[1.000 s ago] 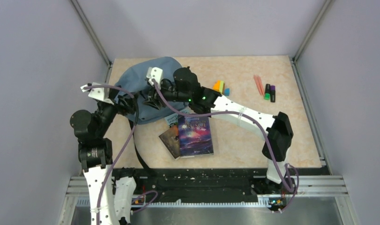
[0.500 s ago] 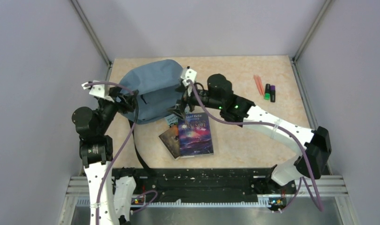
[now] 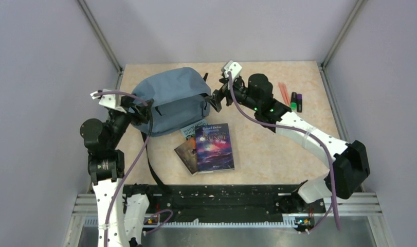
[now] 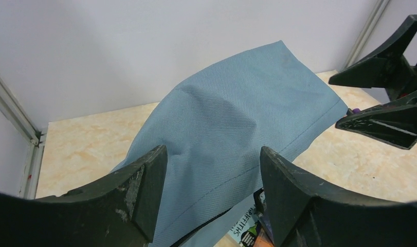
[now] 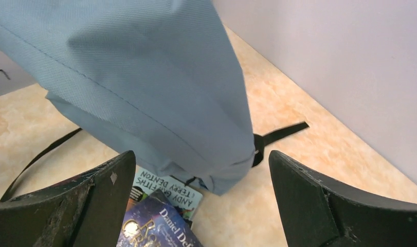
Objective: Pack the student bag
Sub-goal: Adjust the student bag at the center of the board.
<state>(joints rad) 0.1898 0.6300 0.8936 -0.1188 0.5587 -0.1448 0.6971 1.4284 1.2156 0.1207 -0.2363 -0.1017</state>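
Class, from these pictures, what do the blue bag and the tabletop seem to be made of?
Student bag: matte woven cloth; fine weave, stitched seam, soft folds. Tabletop: smooth hard board, perhaps laminate printed like beige marble; mottled veining.

The left arm (image 3: 101,139) stands folded at the frame's left, the left gripper (image 3: 139,109) with jaws apart. The right arm (image 3: 304,136) stretches from lower right toward upper centre, the right gripper (image 3: 215,99) spread wide.
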